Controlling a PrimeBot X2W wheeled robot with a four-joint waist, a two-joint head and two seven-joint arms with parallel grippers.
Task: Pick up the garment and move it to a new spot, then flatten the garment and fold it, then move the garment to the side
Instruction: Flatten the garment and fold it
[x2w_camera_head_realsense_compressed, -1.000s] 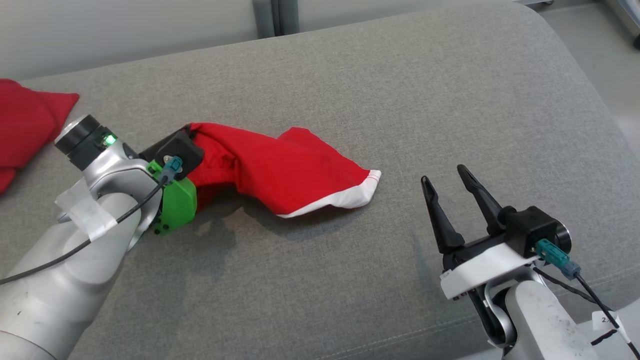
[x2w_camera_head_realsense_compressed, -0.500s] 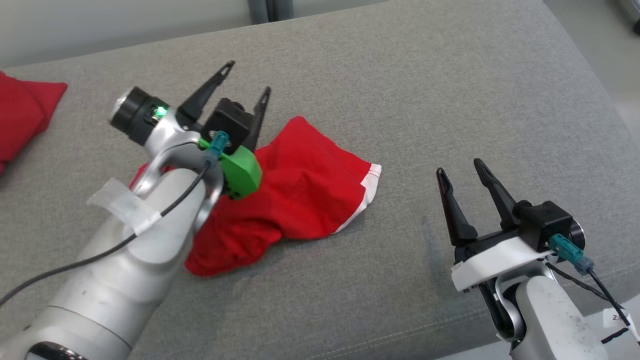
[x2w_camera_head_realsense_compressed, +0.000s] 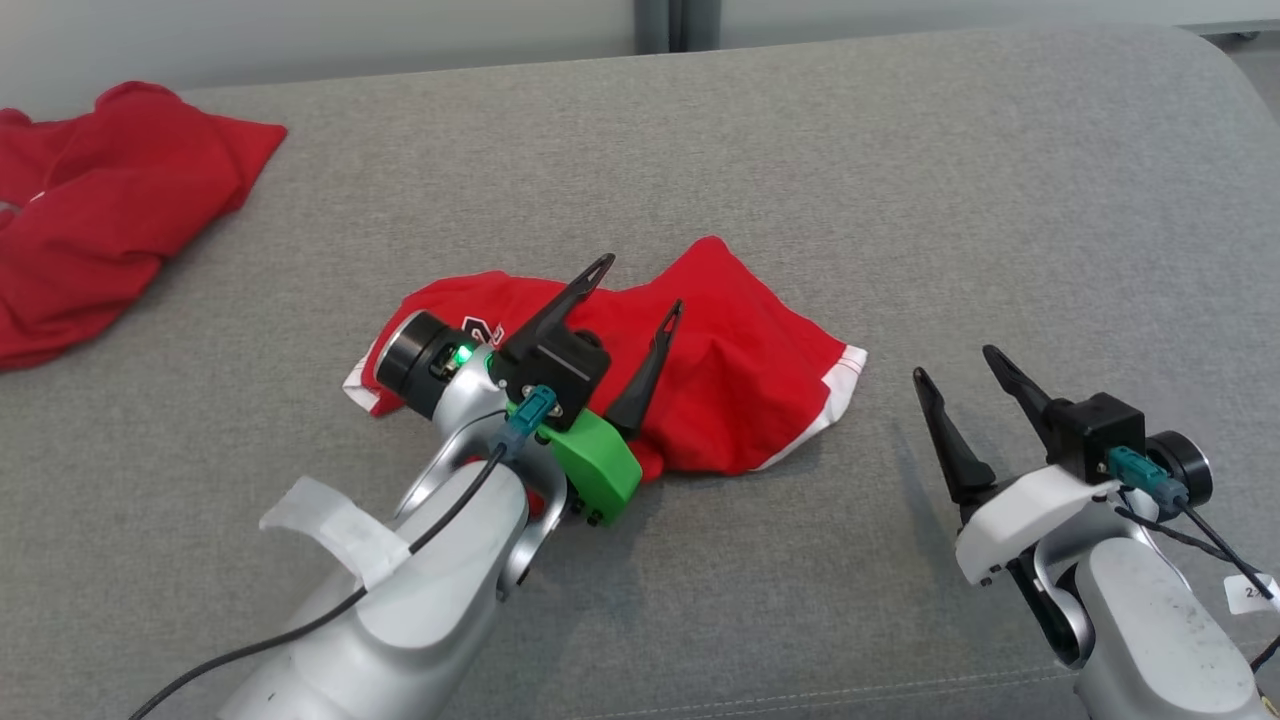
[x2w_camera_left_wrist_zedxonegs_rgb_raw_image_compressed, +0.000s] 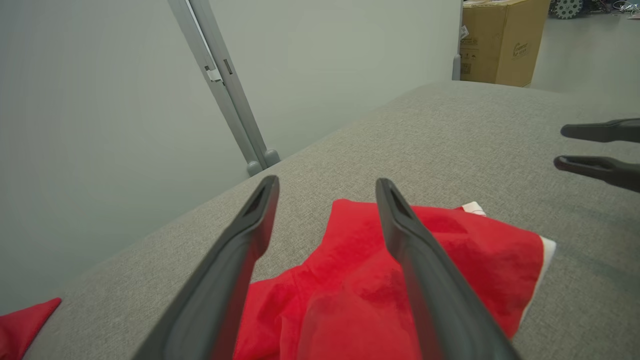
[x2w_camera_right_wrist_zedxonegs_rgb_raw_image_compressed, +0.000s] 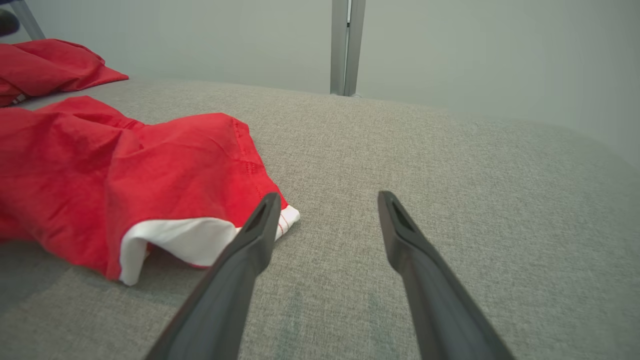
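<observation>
Left hand (x2w_camera_head_realsense_compressed: 644, 281): fingers spread wide, nothing pinched, hanging right over the red garment (x2w_camera_head_realsense_compressed: 740, 360), tips pointing up and away from the robot. The cloth sits under and just ahead of this hand as a crumpled heap on the grey seat cushion (x2w_camera_head_realsense_compressed: 900, 180).

The heap's long axis runs crosswise to the left hand's fingers. One white-trimmed edge is out past its left side, and the white hem corner is off to its right, toward the other hand.

Right hand (x2w_camera_head_realsense_compressed: 954, 362): also spread and empty, low over the cushion. The garment is on its left, hem corner near its left finger but apart, not touching.

Judgement: garment looks placed and not yet flattened. Each hand is nearer one end, left for the printed end and right for the hem corner, so the pull would go along the long axis.

Farther out, well off to the left hand's left, is a second red garment (x2w_camera_head_realsense_compressed: 110, 230), probably not the target. Beyond the cushion are a pale wall and a grey post (x2w_camera_head_realsense_compressed: 678, 12).
</observation>
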